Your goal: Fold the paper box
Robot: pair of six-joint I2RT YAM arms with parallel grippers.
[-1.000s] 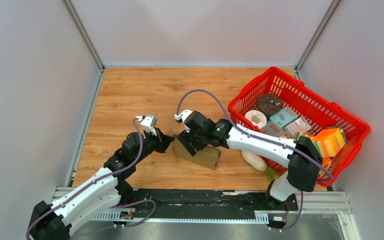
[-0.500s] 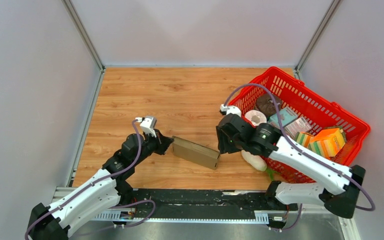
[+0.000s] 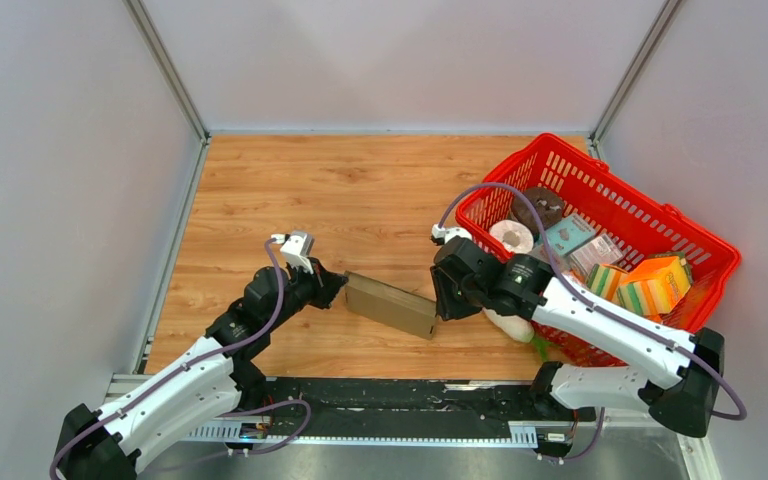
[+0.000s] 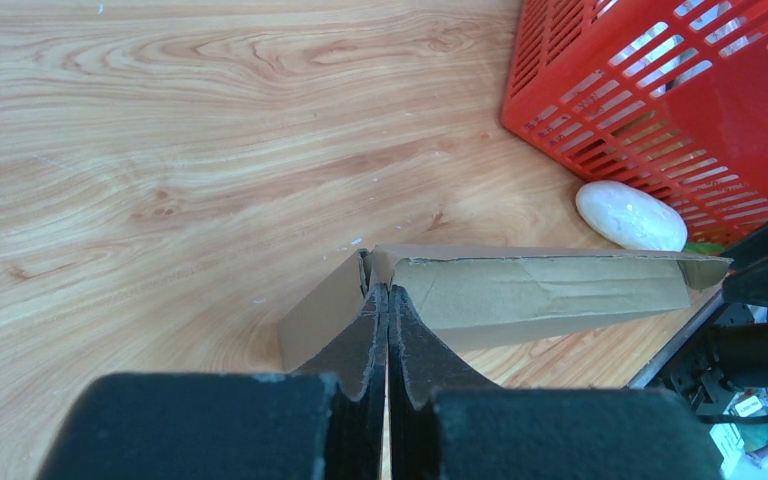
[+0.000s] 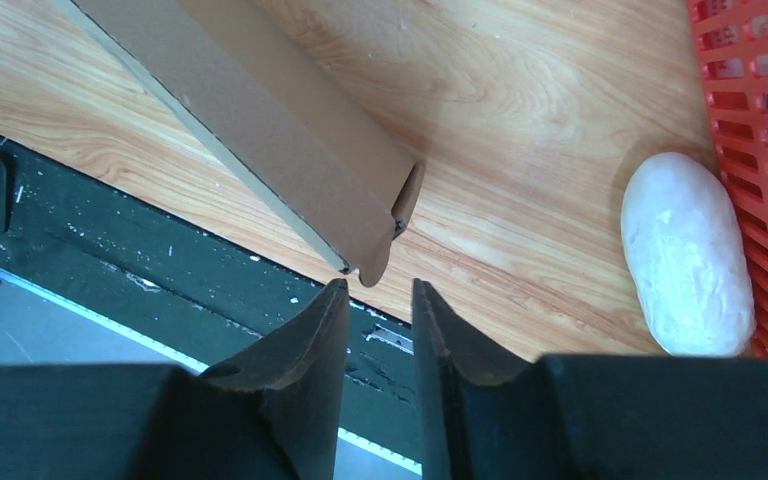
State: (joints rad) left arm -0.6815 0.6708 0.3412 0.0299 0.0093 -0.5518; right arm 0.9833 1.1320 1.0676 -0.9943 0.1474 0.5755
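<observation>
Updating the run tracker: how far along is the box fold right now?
Done: the paper box already forms an opened-up rectangular sleeve. In hand: the left gripper is shut on its left end, seemingly pinching a flap; the right gripper, jaws slightly apart and empty, sits just short of the right end. Left: that end's flap sticks out untucked.

The light wood-grain tabletop [image 3: 340, 190] carries a long brown cardboard paper box [image 3: 392, 305], a red plastic lattice basket [image 3: 580, 170] and a white radish
</observation>
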